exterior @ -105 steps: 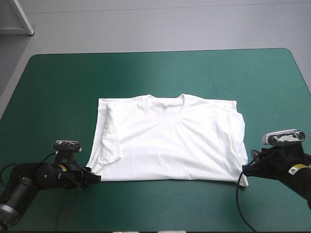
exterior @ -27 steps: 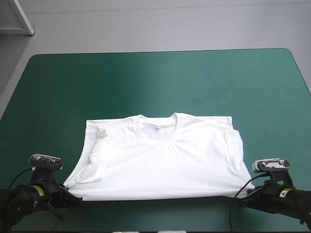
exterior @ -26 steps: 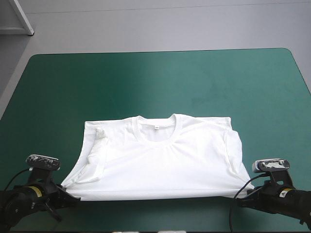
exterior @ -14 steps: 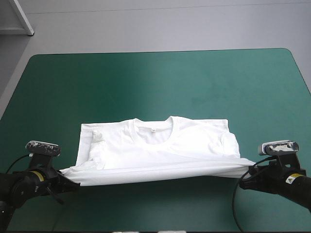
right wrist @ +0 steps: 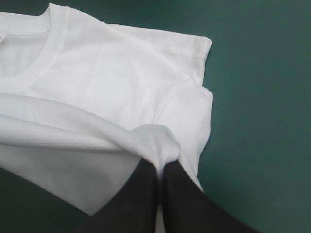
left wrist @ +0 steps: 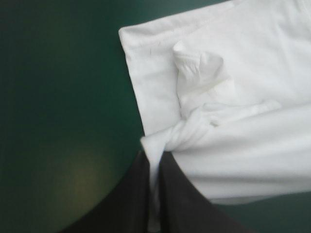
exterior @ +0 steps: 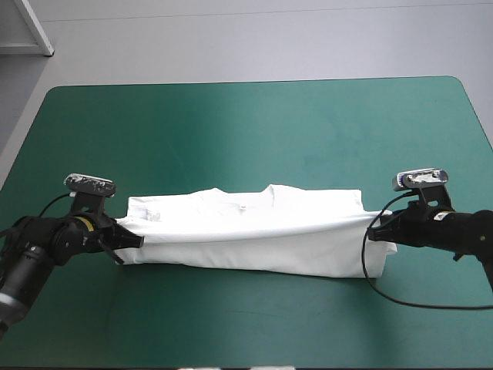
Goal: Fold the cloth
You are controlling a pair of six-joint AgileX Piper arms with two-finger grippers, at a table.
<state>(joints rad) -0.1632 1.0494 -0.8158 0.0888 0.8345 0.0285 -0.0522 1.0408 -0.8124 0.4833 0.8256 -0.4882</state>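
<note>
Left gripper and right gripper each pinched tight on a T-shirt hem corner, hem stretched taut between them above the table.

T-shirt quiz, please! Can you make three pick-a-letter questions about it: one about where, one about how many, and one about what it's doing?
1. The T-shirt's collar lies toward which edge of the table?
A) far
B) near
C) left

2. How many grippers pinch the T-shirt?
A) none
B) one
C) two

3. The T-shirt's near edge is:
A) lying flat
B) lifted and stretched between the grippers
C) rolled into a ball

Answers:
1 A: the collar sits on the shirt's far side.
2 C: the left gripper and the right gripper are each shut on a bunch of fabric.
3 B: the edge runs taut from one gripper to the other, above the rest of the shirt.
</note>
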